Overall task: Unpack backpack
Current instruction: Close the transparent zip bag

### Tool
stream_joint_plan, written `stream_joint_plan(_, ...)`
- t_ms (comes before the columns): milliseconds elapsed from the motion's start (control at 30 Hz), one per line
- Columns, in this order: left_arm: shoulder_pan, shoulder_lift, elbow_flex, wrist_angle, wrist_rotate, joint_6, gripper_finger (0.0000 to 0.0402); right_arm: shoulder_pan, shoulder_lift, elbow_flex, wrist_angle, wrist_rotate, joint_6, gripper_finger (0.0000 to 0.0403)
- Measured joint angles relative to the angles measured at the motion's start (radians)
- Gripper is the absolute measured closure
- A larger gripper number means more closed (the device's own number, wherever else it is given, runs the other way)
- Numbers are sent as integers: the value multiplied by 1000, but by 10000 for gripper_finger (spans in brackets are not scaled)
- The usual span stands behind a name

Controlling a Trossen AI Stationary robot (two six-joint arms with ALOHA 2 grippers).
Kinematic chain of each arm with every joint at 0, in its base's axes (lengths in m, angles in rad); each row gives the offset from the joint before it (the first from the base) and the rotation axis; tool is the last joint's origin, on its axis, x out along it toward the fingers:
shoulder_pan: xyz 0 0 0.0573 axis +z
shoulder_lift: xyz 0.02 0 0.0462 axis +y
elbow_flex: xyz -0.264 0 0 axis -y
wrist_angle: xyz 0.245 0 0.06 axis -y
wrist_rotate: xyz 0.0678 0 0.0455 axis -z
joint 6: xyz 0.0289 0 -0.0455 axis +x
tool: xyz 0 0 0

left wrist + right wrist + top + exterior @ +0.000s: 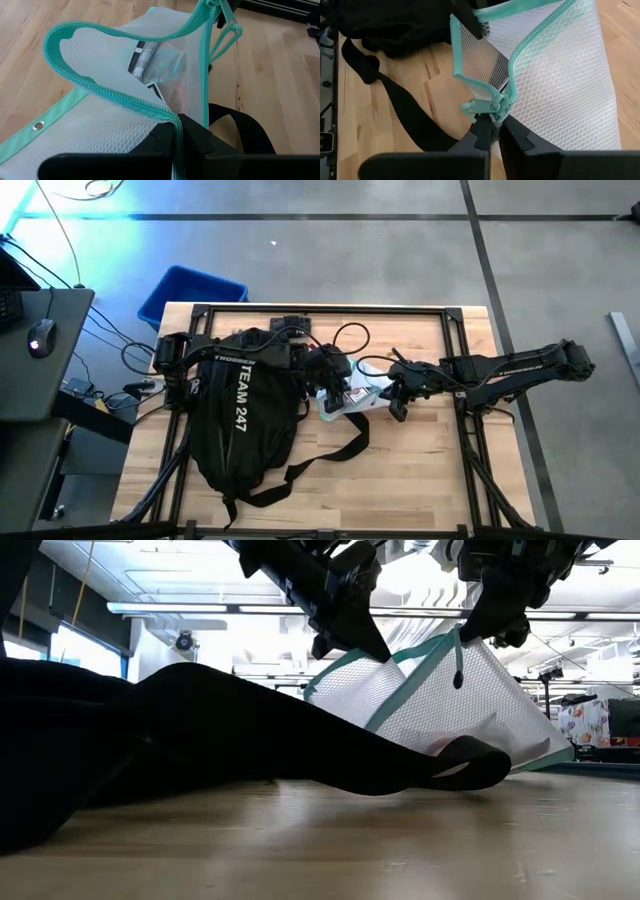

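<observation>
The black backpack [245, 420] with white "TEAM 247" lettering lies on the table's left half; it also shows in the low view [150, 740]. A white mesh pouch with teal trim and zipper [355, 395] is held up just right of it, mouth open, with flat items inside [150, 70]. My left gripper [177, 131] reaches over the backpack and is shut on the pouch. My right gripper [492, 131] comes from the table's right and is shut on the pouch too. Both show from the side in the low view, left gripper [360, 640] and right gripper [480, 625]. My left gripper pinches the teal zipper rim [167, 112] of the pouch's open mouth between its two fingers, slanting down from above. The pouch hangs tilted below it, and its lower end [540, 752] is down at the table behind a black strap. My right gripper pinches the zipper end by the teal slider and pull tab [495, 106] between its two fingers, from above. The mesh wall [560, 85] hangs below and spreads away from the fingers.
Backpack straps [340, 450] trail over the wood near the pouch; one loops in front of it [470, 765]. Cables and a dark device [290, 325] lie at the far edge. A blue bin [190, 295] stands beyond the far left corner. Bare wood shows at the near right [420, 480].
</observation>
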Motion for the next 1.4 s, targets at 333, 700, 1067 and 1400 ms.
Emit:
stream_joint_plan(333, 0, 0, 0, 0, 0, 0, 401, 0, 0, 0, 1, 0, -2, 403)
stream_joint_plan(700, 0, 0, 0, 0, 0, 0, 401, 0, 0, 0, 4, 4, -15, 403)
stream_joint_plan(1067, 0, 0, 0, 0, -1, 0, 401, 0, 0, 0, 9, 26, 0, 403)
stream_joint_plan(1400, 0, 0, 0, 0, 0, 0, 401, 0, 0, 0, 9, 21, -25, 403)
